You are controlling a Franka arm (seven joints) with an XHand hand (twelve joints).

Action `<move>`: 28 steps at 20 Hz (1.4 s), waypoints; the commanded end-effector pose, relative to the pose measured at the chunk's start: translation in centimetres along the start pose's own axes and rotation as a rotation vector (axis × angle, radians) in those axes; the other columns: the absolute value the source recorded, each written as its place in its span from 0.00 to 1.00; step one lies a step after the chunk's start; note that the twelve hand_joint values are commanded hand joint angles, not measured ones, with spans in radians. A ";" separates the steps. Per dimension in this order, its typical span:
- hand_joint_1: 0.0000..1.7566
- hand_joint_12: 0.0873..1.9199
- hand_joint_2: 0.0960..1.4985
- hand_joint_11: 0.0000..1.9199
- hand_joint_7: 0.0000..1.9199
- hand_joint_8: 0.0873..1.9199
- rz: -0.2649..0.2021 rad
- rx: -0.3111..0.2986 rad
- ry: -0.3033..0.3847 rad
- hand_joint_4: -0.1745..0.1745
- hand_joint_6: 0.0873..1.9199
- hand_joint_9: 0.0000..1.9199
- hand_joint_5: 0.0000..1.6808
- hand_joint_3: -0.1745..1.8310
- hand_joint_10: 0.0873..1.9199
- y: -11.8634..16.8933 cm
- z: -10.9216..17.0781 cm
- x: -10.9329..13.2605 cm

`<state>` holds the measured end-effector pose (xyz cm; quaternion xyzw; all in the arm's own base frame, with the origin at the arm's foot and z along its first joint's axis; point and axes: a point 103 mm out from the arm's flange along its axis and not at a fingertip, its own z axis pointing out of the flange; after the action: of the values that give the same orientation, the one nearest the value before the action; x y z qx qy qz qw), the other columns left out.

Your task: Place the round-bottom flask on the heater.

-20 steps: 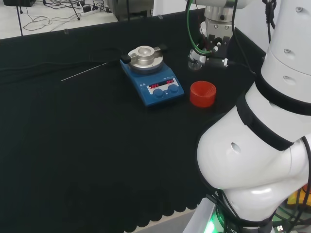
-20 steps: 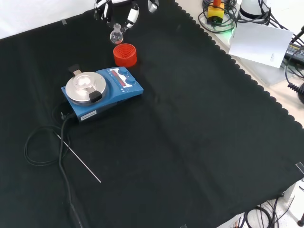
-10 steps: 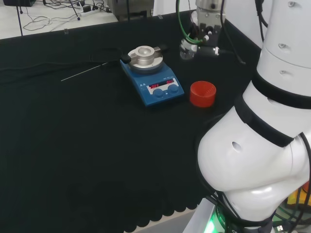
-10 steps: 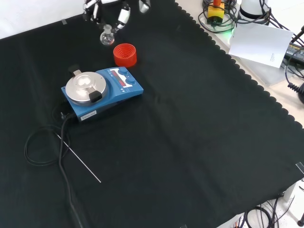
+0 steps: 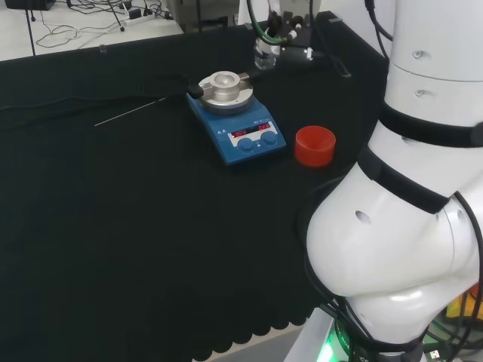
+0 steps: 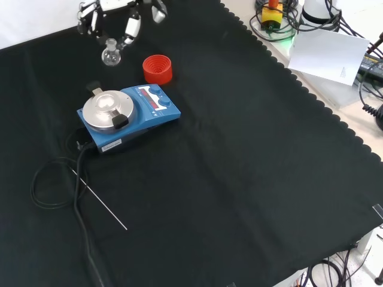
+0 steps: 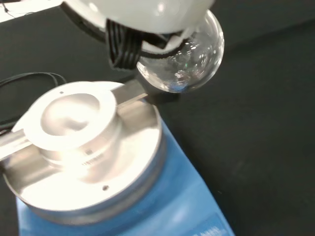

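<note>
Leftward goes the hand (image 6: 114,18) in the front view, and the round-bottom flask (image 6: 110,56) has travelled with it, off from above the red ribbed ring (image 6: 157,69) and out past the heater's far side. In the head view that same run has carried the flask (image 5: 263,57) away from the ring (image 5: 315,145), toward the cloth's far edge. Fingers are curled round the flask's neck, and the clear bulb hangs below them, up off the black cloth (image 6: 239,167).

From the wrist, the bulb (image 7: 184,61) floats just beside the heater's silver top (image 7: 78,142), apart from it, not over the round well in the middle. Black and white parts of the hand (image 7: 133,34) sit against the top of the glass.

Down on the bench, the blue heater (image 6: 128,113) stands toward the cloth's far left part in the front view, its silver block (image 6: 106,109) bare. The red ring stands empty, just beyond the heater's panel end. A thin metal rod (image 6: 100,200) and a looped black cable (image 6: 54,179) lie on the cloth nearer the camera.
</note>
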<state>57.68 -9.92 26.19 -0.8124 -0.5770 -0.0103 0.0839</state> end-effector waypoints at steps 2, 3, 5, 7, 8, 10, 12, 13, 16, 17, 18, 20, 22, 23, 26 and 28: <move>0.66 0.72 0.39 0.07 0.17 0.34 -0.052 0.062 0.022 0.32 0.42 0.31 0.71 0.47 0.30 2.7 1.6 4.6; 0.66 0.72 0.39 0.07 0.17 0.34 -0.057 0.064 0.025 0.32 0.42 0.31 0.71 0.47 0.30 2.9 1.7 4.9; 0.66 0.72 0.39 0.07 0.17 0.34 -0.064 0.069 0.029 0.31 0.42 0.31 0.71 0.47 0.30 3.2 1.9 5.4; 0.66 0.72 0.39 0.07 0.17 0.34 -0.071 0.074 0.031 0.31 0.42 0.31 0.71 0.47 0.30 3.5 2.1 5.9; 0.66 0.72 0.39 0.07 0.17 0.34 -0.077 0.077 0.028 0.31 0.42 0.31 0.71 0.47 0.30 3.6 2.2 6.2; 0.66 0.72 0.39 0.07 0.17 0.34 -0.085 0.082 0.027 0.31 0.42 0.31 0.71 0.47 0.30 3.7 2.4 6.6; 0.66 0.72 0.39 0.07 0.17 0.34 -0.089 0.088 0.025 0.30 0.42 0.31 0.71 0.47 0.30 3.8 2.8 6.8; 0.66 0.72 0.39 0.07 0.17 0.34 -0.089 0.091 0.026 0.30 0.42 0.31 0.71 0.47 0.30 3.8 3.0 6.8; 0.66 0.72 0.39 0.07 0.17 0.34 -0.087 0.102 0.028 0.30 0.42 0.31 0.71 0.47 0.30 4.0 3.4 6.9; 0.66 0.72 0.39 0.07 0.17 0.34 -0.089 0.105 0.028 0.30 0.42 0.31 0.71 0.47 0.30 4.1 3.5 7.0; 0.66 0.72 0.39 0.07 0.17 0.34 -0.091 0.108 0.028 0.30 0.42 0.31 0.71 0.47 0.30 4.1 3.7 7.1; 0.66 0.72 0.39 0.07 0.17 0.34 -0.091 0.115 0.026 0.30 0.42 0.31 0.71 0.47 0.30 4.3 4.1 7.2; 0.66 0.72 0.39 0.07 0.17 0.34 -0.088 0.126 0.024 0.30 0.42 0.31 0.71 0.47 0.30 4.4 4.5 7.3; 0.66 0.72 0.39 0.07 0.17 0.34 -0.087 0.131 0.022 0.29 0.42 0.31 0.71 0.47 0.30 4.5 4.7 7.4; 0.66 0.72 0.39 0.07 0.17 0.34 -0.084 0.140 0.017 0.29 0.42 0.31 0.71 0.47 0.30 4.7 5.1 7.4; 0.66 0.72 0.39 0.07 0.17 0.34 -0.084 0.144 0.012 0.29 0.42 0.31 0.71 0.47 0.30 4.7 5.3 7.4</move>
<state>64.13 -3.86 21.60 -0.7796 -0.6097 0.0161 0.1423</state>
